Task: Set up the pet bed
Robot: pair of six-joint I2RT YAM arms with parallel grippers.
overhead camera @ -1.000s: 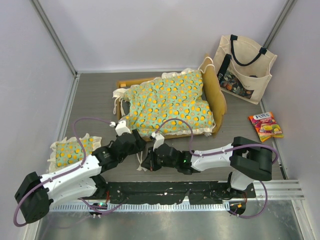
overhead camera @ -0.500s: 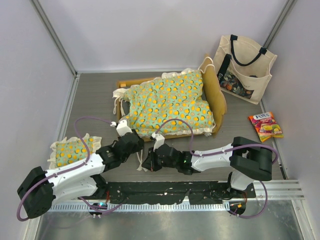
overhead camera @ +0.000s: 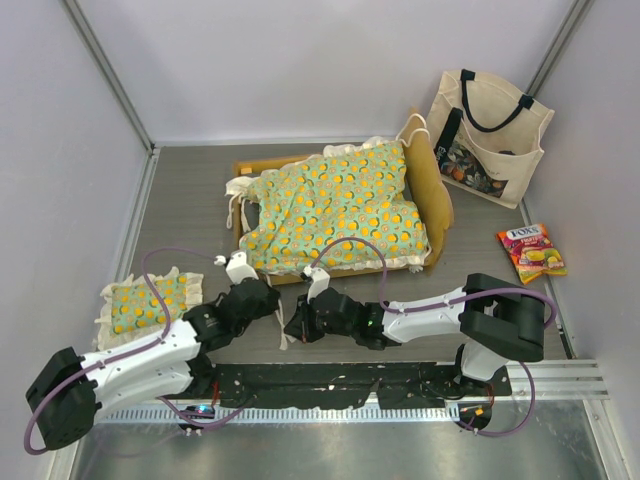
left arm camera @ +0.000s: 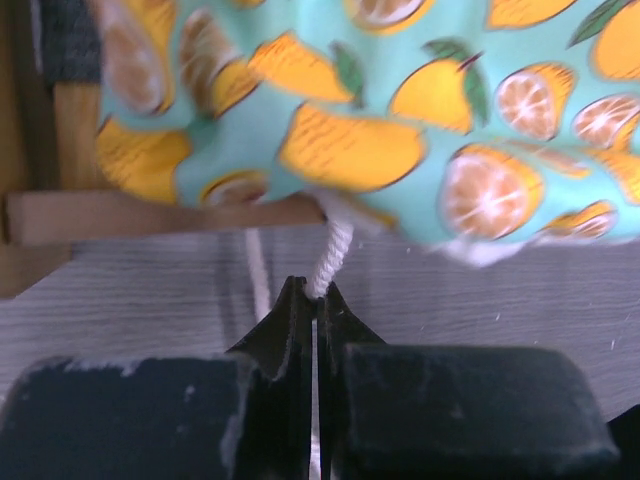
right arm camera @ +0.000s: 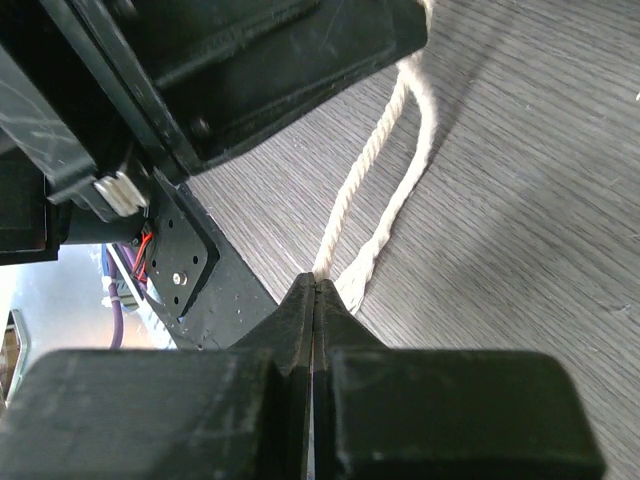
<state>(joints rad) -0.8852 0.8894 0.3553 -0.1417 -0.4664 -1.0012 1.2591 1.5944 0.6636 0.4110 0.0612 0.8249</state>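
I had the left gripper (left arm camera: 313,292) and right gripper (right arm camera: 316,285) both pinching the ties (left arm camera: 333,250) of the cushion (overhead camera: 335,205), crooked on the bed frame (overhead camera: 432,190) mid-table — a hard tug risked dragging it off.

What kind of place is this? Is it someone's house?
Probably a robot test booth, not a house. Plain grey walls box in the table, the left arm and right arm are fixed to a metal rail, and the pet bed and tote bag look like practice props.
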